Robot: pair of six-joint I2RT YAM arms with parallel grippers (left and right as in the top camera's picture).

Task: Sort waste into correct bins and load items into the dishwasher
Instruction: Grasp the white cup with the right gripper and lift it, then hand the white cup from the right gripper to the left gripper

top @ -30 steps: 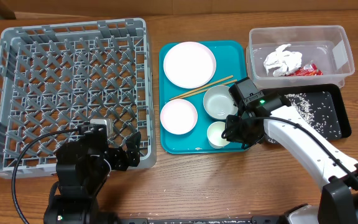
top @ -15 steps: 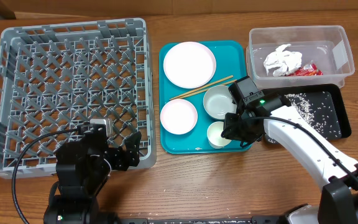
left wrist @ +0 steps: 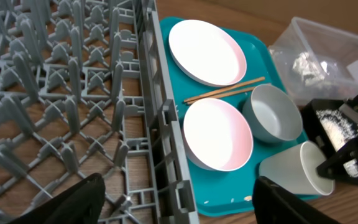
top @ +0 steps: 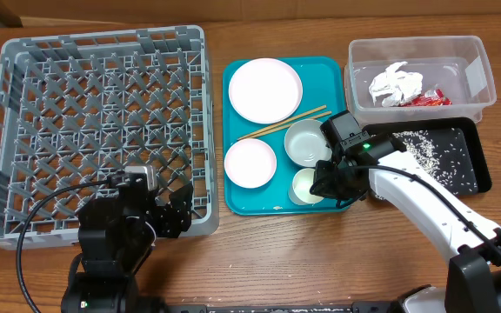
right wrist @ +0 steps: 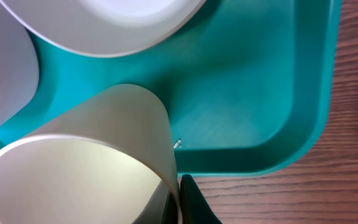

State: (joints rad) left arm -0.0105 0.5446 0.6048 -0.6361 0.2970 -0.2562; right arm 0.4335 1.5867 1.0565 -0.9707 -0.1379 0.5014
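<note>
My right gripper (top: 324,184) is shut on the rim of the small white cup (top: 303,185), which is tilted at the front right corner of the teal tray (top: 329,65). In the right wrist view one finger is inside the cup (right wrist: 86,143) and one outside, with the gripper (right wrist: 178,199) pinching its wall. The large plate (top: 265,89), pinkish bowl (top: 250,163), one white bowl (top: 305,142) and the chopsticks (top: 281,124) lie on the tray. My left gripper (top: 168,213) is open and empty above the front right corner of the grey dish rack (top: 103,113).
The clear tub (top: 472,52) at the back right holds the white napkin (top: 397,85) and the red wrapper (top: 426,99). The black tray (top: 472,169) in front of it holds rice grains (top: 424,148). Bare wood table (right wrist: 328,186) lies beside the teal tray.
My right gripper has shifted slightly left with the cup, which is tilted a little more. My right gripper has also shut and my left gripper has closed slightly; nothing else changed.
</note>
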